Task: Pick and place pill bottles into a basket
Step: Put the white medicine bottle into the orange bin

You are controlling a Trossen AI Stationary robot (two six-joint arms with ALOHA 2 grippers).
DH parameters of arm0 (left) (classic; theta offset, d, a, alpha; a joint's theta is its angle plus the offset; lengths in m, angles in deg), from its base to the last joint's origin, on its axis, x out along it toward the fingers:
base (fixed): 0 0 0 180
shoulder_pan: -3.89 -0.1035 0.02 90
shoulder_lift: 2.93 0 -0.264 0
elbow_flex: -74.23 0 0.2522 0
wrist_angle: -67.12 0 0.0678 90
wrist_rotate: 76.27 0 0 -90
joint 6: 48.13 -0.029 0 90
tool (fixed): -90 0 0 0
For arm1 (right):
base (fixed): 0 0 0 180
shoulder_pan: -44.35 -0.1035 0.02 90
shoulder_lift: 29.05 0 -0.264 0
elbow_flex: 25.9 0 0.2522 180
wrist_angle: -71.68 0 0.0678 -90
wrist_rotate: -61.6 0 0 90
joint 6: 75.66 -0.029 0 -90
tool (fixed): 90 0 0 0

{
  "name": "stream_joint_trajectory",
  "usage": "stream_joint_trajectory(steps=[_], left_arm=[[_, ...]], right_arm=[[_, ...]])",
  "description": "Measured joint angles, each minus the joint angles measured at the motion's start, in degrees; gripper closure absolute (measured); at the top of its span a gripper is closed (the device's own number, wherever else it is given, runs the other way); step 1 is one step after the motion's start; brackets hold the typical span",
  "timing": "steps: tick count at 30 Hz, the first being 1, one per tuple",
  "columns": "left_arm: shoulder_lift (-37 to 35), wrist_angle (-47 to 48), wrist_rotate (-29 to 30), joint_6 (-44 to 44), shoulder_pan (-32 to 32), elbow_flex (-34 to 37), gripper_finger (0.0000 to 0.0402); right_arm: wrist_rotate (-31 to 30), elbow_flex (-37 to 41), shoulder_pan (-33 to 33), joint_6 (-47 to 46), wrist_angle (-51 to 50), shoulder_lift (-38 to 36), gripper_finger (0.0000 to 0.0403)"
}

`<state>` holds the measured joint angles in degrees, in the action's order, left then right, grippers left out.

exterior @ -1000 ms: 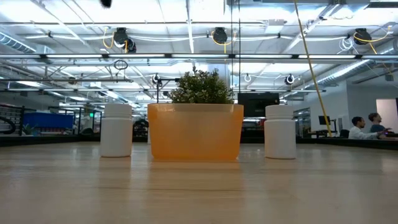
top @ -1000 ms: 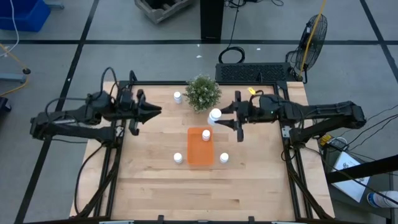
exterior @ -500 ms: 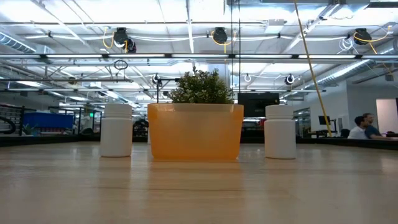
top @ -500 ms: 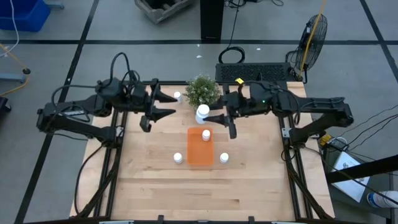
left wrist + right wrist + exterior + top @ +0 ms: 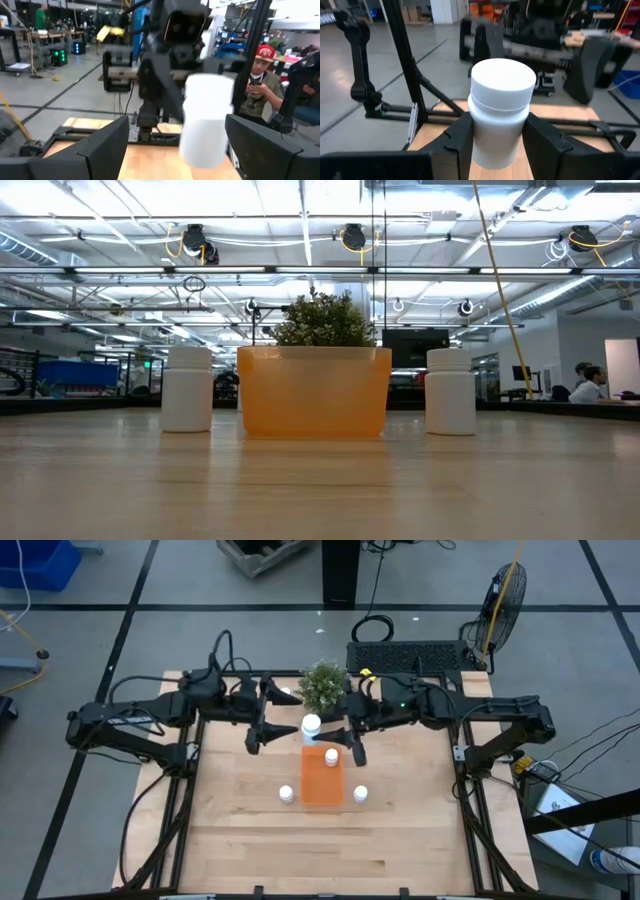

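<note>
My right gripper [image 5: 330, 732] pinches a white pill bottle [image 5: 311, 725] around its body, cap up and upright, as my right wrist view shows with the bottle [image 5: 501, 112] seated between my two fingers [image 5: 454, 142]; a second ago I held it nearer the right edge of the table, beside the potted plant [image 5: 325, 687]; now it hangs above the far short end of the orange basket [image 5: 321, 789], in front of the plant.

My left gripper [image 5: 268, 715] was pressed together a second ago and lay back near the left edge; now its fingers are spread wide and it has reached in toward the middle of the table, so the two grippers face each other with the held bottle between them; in my left wrist view the bottle [image 5: 206, 120] stands between my parted fingers [image 5: 102, 147], though I cannot tell that they touch it.

One bottle [image 5: 331, 756] lies inside the basket, toward its far end, unmoved; one bottle [image 5: 287, 794] stands on the wooden table [image 5: 260, 840] just beside the basket's left long side and another [image 5: 360, 794] just beside its right long side, both where they were; a fifth [image 5: 287, 694] shows by the plant near the far edge, partly hidden behind my left arm.
</note>
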<state>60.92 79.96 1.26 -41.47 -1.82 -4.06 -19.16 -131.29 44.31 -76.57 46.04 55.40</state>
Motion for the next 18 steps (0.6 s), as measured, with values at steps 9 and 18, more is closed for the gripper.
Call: stream_joint_trajectory(steps=[9, 18], left_arm=[[-0.08, -0.25, -3.39, 2.78, 1.07, 0.00, 0.0077], [-0.08, 1.44, -2.51, 3.60, 1.79, 0.00, 0.0076]], right_arm=[[0.04, -0.02, 0.08, 0.12, -0.92, -0.08, 0.0271], [1.90, -0.04, 0.23, 0.64, -1.58, 2.57, 0.0273]])
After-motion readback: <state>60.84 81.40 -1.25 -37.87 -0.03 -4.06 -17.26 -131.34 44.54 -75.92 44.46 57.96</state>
